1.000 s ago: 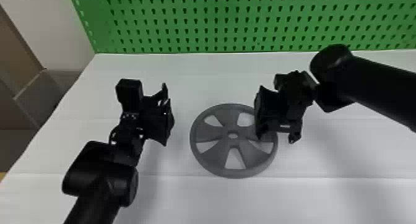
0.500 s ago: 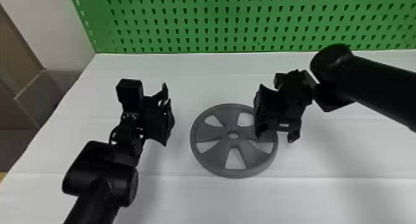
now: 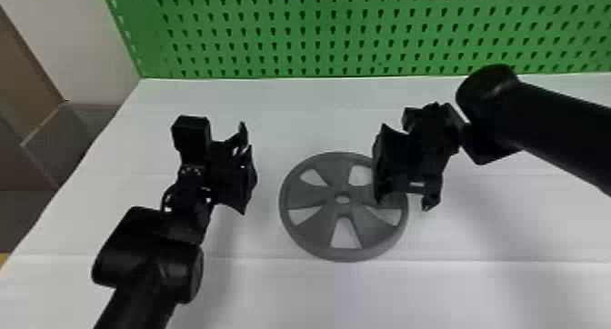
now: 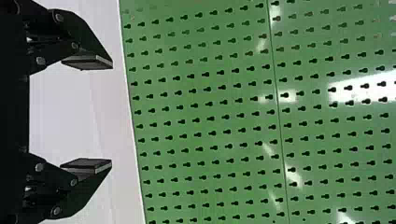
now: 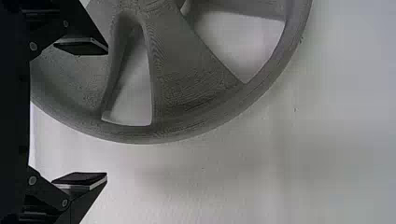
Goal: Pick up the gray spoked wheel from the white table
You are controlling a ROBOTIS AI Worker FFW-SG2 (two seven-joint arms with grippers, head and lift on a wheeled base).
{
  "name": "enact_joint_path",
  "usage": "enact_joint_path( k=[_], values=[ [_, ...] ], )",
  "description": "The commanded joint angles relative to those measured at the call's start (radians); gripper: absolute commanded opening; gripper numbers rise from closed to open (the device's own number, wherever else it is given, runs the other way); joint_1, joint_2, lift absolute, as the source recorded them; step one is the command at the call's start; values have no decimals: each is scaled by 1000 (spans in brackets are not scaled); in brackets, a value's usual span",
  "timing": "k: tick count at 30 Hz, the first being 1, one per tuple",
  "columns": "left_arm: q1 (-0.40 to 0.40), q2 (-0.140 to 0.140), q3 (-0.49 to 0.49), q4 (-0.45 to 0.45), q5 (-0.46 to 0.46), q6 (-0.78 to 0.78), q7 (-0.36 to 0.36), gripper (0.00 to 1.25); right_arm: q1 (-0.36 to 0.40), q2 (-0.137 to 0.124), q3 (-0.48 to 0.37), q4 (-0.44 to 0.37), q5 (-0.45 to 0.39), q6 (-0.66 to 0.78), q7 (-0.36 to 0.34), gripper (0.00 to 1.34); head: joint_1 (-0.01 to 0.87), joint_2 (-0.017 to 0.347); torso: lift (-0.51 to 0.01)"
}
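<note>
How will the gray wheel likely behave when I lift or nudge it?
The gray wheel looks stiff, given its solid rim and broad spokes. The wide openings suggest it's fairly light for its size. Lying flat, it'll probably slide, not roll.

The gray spoked wheel (image 5: pixel 187 79) lay on the white bench (image 5: pixel 327 163); two black fingers (image 5: pixel 84 178) stood wide apart, one overlapping the wheel in view, the other outside its rim.

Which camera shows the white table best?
The head view, where the white table spreads widest, left edge included. The left wrist view has a strip; the right wrist view, a stretch beside the gray wheel.
</note>
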Motion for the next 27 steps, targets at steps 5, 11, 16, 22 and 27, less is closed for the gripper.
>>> enact_joint_path(
  k=[5, 11, 16, 22, 27],
  values=[
    [-2, 2, -2, 0, 0, 0, 0, 750, 25, 10, -97, 42, 82, 10, 0, 1017, 779, 103, -72],
    [-2, 2, -2, 0, 0, 0, 0, 750, 48, 26, -149, 71, 139, -1, 0, 1014, 779, 103, -72],
    [-3, 2, -2, 0, 2, 0, 0, 750, 62, 35, -180, 82, 169, -16, 0, 1014, 779, 103, -72],
    [-3, 2, -2, 0, 2, 0, 0, 750, 70, 44, -212, 104, 199, -16, 0, 1017, 779, 103, -72],
    [-3, 2, -2, 0, 3, 0, 0, 749, 80, 46, -230, 114, 212, -11, 0, 1017, 779, 103, -72]
  ],
)
